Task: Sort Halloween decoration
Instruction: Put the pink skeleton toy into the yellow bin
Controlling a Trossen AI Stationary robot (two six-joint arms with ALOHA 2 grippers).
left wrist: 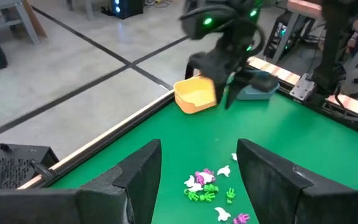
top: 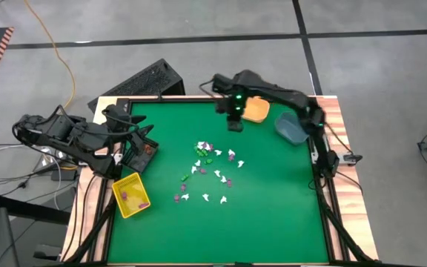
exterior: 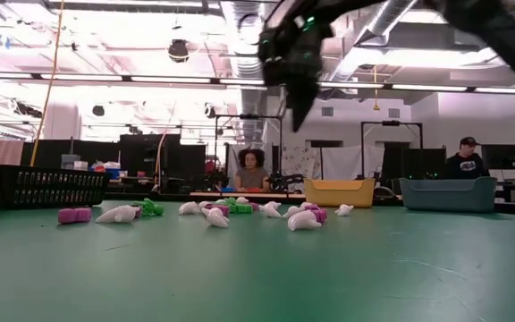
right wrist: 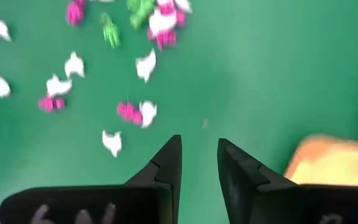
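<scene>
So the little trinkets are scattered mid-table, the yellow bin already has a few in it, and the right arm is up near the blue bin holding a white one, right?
Not quite. The right gripper holds nothing: the right wrist view shows a bare gap between its fingers. The rest stands: trinkets mid-table, a few in the yellow bin, the arm near the blue bin.

Even overhead lighting, strong glare from ceiling strip lights [exterior: 150, 80] in the low view; right wrist view motion-blurred.

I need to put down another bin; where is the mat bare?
Bare: the mat's near half below the trinkets, beside the yellow bin, and right of them below the blue bin. Crowded: the trinket scatter mid-mat.
</scene>
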